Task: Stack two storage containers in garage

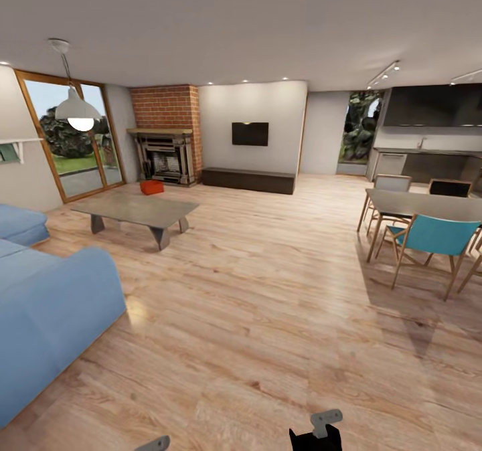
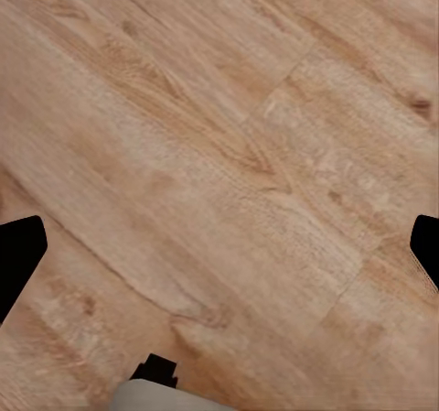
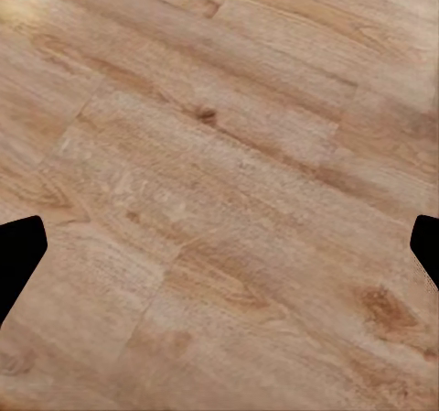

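Storage containers [image 1: 152, 187] by fireplace [image 1: 164, 156] | both tools spread, floor-facing

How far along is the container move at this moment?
Nothing looks done yet. An orange-red storage container sits on the wood floor by the fireplace, far across the living room. Both wrist views show open, empty jaws over planks. Fetching, carrying and stacking remain.

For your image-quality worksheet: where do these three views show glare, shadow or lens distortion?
Head view: wide-angle stretching at the edges, a bright sheen on the wood floor beside the blue sofa, soft shadows under the dining table. Both wrist views: evenly lit but for glare in the right one's top-left corner, slightly soft planks, no hard shadows.
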Motion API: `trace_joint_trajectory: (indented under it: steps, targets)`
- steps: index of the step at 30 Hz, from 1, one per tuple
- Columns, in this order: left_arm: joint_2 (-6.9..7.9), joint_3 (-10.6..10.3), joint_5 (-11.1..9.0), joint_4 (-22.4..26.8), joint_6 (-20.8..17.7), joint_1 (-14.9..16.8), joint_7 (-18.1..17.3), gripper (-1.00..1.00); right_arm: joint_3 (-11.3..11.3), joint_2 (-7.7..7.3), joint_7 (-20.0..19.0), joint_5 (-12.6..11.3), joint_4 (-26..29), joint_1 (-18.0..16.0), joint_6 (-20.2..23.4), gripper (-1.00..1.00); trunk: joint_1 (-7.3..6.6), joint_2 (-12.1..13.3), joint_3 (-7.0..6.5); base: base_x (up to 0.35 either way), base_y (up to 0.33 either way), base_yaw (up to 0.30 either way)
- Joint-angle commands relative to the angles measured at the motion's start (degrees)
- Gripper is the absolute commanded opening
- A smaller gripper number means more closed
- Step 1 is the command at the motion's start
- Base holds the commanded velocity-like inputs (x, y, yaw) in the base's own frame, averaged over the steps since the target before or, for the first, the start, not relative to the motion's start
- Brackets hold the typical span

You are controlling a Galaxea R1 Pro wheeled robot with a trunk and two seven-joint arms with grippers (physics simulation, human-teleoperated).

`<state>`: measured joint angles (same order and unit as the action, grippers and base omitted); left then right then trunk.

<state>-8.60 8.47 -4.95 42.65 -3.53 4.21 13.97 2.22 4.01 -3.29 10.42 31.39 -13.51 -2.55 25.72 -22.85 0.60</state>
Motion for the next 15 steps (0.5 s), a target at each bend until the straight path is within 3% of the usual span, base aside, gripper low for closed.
trace_joint_trajectory:
  steps: [1,15]
  targets:
    - [-0.06,0.05,-0.51,0.08,-0.25,0.01,0.1,1.0,0.24,0.03,-0.23,0.48,-0.01,-0.02,-0.17,1.0,0.06,-0.07,0.06,0.324,0.0,0.0]
    - [-0.1,-0.01,-0.5,0.06,-0.25,0.01,0.1,1.0,0.24,0.03,-0.13,0.48,-0.01,-0.02,-0.17,1.0,0.06,-0.07,0.06,0.324,0.0,0.0]
